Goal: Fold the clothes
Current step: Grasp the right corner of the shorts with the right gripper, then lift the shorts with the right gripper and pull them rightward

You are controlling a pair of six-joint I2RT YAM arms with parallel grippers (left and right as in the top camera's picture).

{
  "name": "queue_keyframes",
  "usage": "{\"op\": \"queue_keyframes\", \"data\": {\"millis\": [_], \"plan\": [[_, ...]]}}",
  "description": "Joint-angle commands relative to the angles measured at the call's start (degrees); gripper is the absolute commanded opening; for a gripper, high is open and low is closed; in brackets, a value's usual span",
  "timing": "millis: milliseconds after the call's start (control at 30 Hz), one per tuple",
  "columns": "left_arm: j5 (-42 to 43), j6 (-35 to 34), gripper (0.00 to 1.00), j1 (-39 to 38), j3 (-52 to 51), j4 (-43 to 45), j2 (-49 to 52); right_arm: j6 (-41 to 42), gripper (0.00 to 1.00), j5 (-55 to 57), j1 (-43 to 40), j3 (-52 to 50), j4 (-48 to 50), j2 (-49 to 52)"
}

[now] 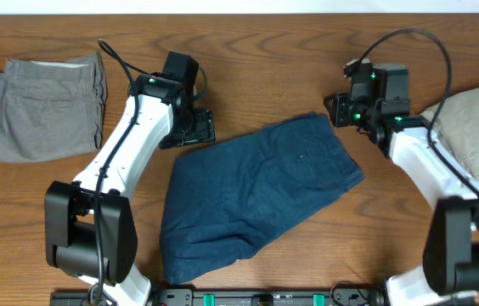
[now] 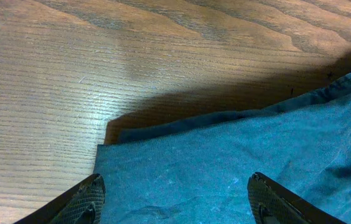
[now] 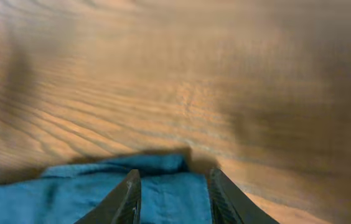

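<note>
Left claw [image 2: 175, 190] is hovering wide open, right claw [image 3: 172, 186] narrowly parted, with the clothes [image 1: 256, 191] lying flat just beneath both; soft, limp and light, they are likely asking for pinches at the corners.

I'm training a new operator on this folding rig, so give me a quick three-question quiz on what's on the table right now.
1. Fill in: the folded grey shorts lie on the robot's ____ side.
2. True or false: the left gripper stands open over a corner of the navy garment.
3. How many garments show in the overhead view? A. one B. three C. five
Key: 1 left; 2 true; 3 B.
</note>
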Motion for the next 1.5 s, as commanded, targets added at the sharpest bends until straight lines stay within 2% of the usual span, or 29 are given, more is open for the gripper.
{"op": "queue_keyframes", "data": {"millis": [0, 200, 267, 467, 633, 767, 933, 1100, 1200, 1333, 1400, 1467], "plan": [[-0.7, 0.3, 0.75, 0.1, 0.0, -0.3, 0.6, -1.0, 0.33, -1.3, 0.4, -0.3, 0.6, 5.9], [-0.7, 0.3, 0.75, 0.1, 0.0, -0.3, 0.6, -0.9, 0.39, -3.6, 0.6, -0.3, 4.0, 12.6], [-0.7, 0.3, 0.75, 0.1, 0.0, -0.3, 0.6, -0.9, 0.34, -4.5, 0.6, -0.3, 4.5, 13.3], [-0.7, 0.3, 0.75, 0.1, 0.0, -0.3, 0.6, -0.9, 0.01, -8.1, 0.6, -0.3, 5.2, 13.0], [-0.7, 0.3, 0.75, 0.1, 0.0, -0.3, 0.6, -0.9, 0.01, -9.1, 0.5, -0.2, 4.8, 11.3], [-0.7, 0.3, 0.75, 0.2, 0.0, 0.0, 0.6, -0.9, 0.01, -8.9, 0.5, 1.1, 5.0, 6.3], [-0.7, 0.3, 0.74, 0.4, 0.2, 4.9, 0.6, -0.5, 0.01, -9.5, 0.5, 10.4, 3.0, -1.3], [-0.6, 0.3, 0.75, 1.0, 2.5, 6.1, 0.5, -0.5, 0.01, -2.9, -1.2, 21.9, -7.1, -8.5], [0.4, 0.3, 0.74, 1.0, 2.6, 5.7, 0.1, -3.4, 0.01, -1.4, -3.3, 25.9, -19.9, -12.8], [0.4, 0.3, 0.74, 1.0, 2.6, 5.0, 0.1, -6.1, 0.01, 1.0, -5.2, 26.3, -40.5, -16.2], [0.4, 0.3, 0.74, 1.0, 2.6, 5.0, 0.1, -8.0, 0.01, 10.0, -5.6, 26.1, -51.3, -16.0], [0.4, 0.3, 0.74, 1.0, 2.6, 4.9, 0.1, -6.6, 0.01, 22.9, -5.9, 25.2, -57.5, -15.5]]}}
